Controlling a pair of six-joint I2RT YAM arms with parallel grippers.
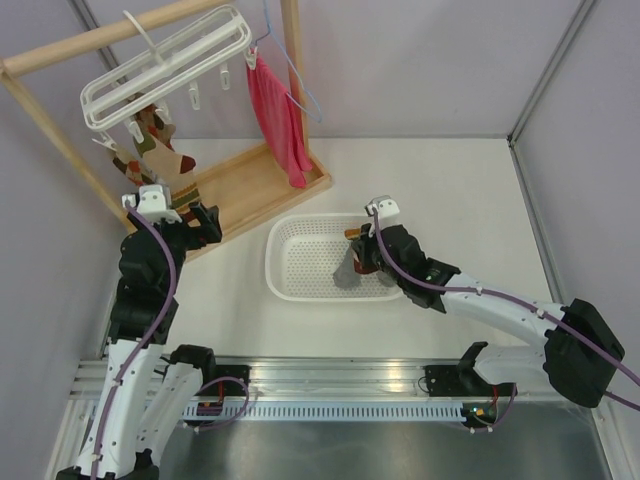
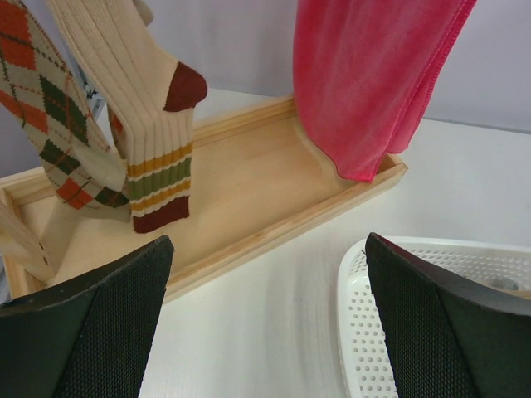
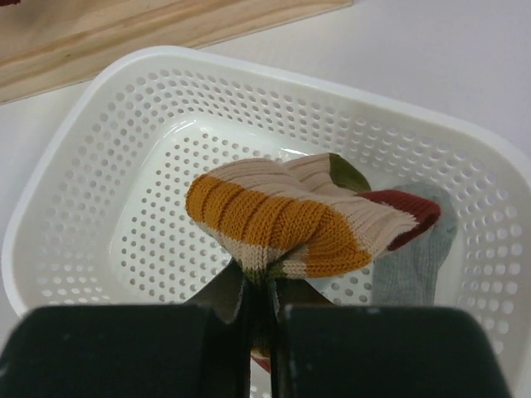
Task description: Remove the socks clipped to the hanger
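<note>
The white frame hanger (image 1: 160, 65) hangs on the wooden rail at the back left. An argyle sock (image 2: 58, 116) and a cream sock with striped cuff (image 2: 149, 124) dangle from its clips; they also show in the top view (image 1: 150, 150). My left gripper (image 1: 205, 222) is open and empty, high over the table just in front of these socks (image 2: 270, 323). My right gripper (image 3: 261, 332) is shut on a cream sock with orange stripes (image 3: 282, 220) and holds it over the basket (image 1: 360, 255). A grey sock (image 3: 415, 257) lies in the basket.
A white mesh basket (image 1: 300, 250) stands at the table's middle, its rim near my left gripper (image 2: 431, 332). The wooden rack's tray base (image 2: 249, 182) lies under the socks. A red cloth (image 1: 278, 115) hangs from a clip of the white frame hanger (image 1: 290, 70).
</note>
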